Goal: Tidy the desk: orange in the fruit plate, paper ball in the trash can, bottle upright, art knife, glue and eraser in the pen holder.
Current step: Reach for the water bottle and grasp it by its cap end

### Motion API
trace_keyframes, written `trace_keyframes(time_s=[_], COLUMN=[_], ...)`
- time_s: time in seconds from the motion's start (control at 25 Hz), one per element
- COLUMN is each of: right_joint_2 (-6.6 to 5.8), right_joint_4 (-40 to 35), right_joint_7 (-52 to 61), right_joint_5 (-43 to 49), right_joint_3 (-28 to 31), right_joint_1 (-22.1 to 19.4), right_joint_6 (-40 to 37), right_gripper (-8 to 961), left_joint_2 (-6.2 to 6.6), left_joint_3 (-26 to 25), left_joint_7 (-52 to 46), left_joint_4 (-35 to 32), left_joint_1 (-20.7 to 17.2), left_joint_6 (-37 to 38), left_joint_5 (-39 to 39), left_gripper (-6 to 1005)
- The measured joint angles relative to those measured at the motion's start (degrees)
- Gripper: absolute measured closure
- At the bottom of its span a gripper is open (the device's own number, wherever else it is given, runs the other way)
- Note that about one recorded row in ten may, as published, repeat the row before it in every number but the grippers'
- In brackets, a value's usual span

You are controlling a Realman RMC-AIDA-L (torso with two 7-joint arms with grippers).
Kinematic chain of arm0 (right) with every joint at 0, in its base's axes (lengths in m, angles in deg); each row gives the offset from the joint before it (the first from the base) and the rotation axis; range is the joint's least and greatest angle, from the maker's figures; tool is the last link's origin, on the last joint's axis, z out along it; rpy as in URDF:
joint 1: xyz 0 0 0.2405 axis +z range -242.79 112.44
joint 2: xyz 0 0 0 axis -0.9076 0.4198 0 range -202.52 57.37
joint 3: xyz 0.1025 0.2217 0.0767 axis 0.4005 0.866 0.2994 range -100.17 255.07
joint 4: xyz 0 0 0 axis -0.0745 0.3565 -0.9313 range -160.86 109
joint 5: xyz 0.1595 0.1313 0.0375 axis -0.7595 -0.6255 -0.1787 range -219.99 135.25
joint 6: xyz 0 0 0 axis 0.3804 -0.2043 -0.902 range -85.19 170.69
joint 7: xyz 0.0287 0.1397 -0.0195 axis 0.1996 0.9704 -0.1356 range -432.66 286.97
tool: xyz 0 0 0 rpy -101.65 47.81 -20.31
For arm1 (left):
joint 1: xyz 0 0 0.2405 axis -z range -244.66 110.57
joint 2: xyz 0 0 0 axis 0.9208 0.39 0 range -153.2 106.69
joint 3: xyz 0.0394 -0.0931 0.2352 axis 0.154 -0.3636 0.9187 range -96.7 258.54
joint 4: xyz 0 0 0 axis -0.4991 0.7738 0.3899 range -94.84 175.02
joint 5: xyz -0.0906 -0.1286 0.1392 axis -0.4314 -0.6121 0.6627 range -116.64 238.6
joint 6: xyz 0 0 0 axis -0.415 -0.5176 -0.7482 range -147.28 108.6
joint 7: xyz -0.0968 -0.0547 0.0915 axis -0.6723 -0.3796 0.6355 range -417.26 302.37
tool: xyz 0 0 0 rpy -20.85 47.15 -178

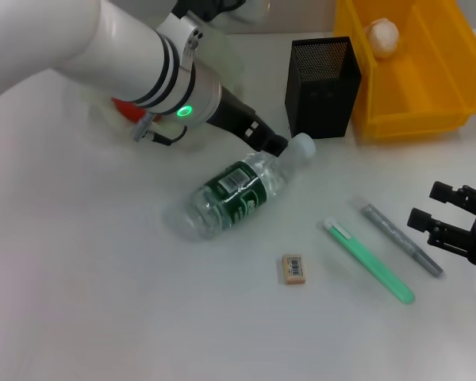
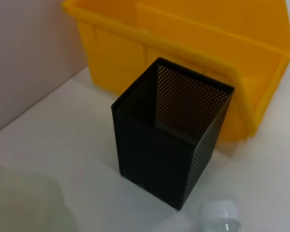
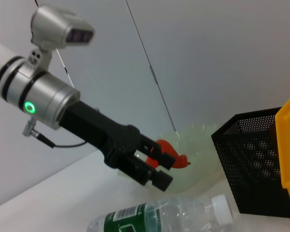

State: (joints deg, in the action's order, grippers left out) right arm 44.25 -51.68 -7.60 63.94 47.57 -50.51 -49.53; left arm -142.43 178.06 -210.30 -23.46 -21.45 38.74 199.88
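The bottle (image 1: 236,192) lies on its side mid-table, its cap (image 1: 301,145) toward the pen holder (image 1: 324,77). My left gripper (image 1: 279,145) hovers at the bottle's neck, open wide with nothing in it (image 3: 157,174). A red pepper rests in the fruit plate (image 3: 195,152), behind the left arm. The paper ball (image 1: 383,36) lies in the trash can (image 1: 416,87). On the table lie the eraser (image 1: 293,268), a slim green stick (image 1: 370,262) and a grey pen-shaped stick (image 1: 401,240); which is knife or glue I cannot tell. My right gripper (image 1: 428,205) hovers open at the right edge.
The pen holder (image 2: 171,140) stands upright with nothing in it, close against the trash can (image 2: 203,53). The left arm's big white forearm (image 1: 135,55) covers the back left of the table.
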Motion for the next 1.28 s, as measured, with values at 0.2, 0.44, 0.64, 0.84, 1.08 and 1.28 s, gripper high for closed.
trace_keyframes(time_s=[0.2,0.44,0.64,0.84,1.08,1.28], right_joint_2=[0.17,1.00,1.65,2.08,2.13,2.18], right_joint_4=[0.0,0.0,0.0,0.2,0.6,2.6], right_joint_7=[0.0,0.0,0.0,-0.1,-0.2,-1.3], right_joint_5=[-0.3,-0.1,0.0,0.0,0.0,0.0], right_joint_3=[0.0,0.1,-0.3,-0.5,-0.5,-0.4], right_joint_1=[0.3,1.3,1.9,2.4,2.7,3.7], right_joint_6=[0.0,0.8,1.4,1.6,1.6,1.6], right_gripper=[164,164,164,165,164,165], left_joint_2=[0.00,0.00,0.00,0.00,0.00,0.01], left_joint_3=[0.3,1.2,3.8,4.7,6.2,6.7], left_joint_7=[-0.1,-0.4,-0.2,0.1,0.5,0.5], left_joint_4=[1.7,2.2,3.6,4.8,5.9,7.0], left_joint_1=[-0.6,-0.6,-0.8,-1.3,-2.2,-2.7], left_joint_6=[-1.4,-3.5,-7.6,-10.0,-13.4,-16.0], left_joint_5=[-0.3,-2.4,-3.5,-3.5,-2.9,-2.7], left_gripper=[273,270,268,246,213,207])
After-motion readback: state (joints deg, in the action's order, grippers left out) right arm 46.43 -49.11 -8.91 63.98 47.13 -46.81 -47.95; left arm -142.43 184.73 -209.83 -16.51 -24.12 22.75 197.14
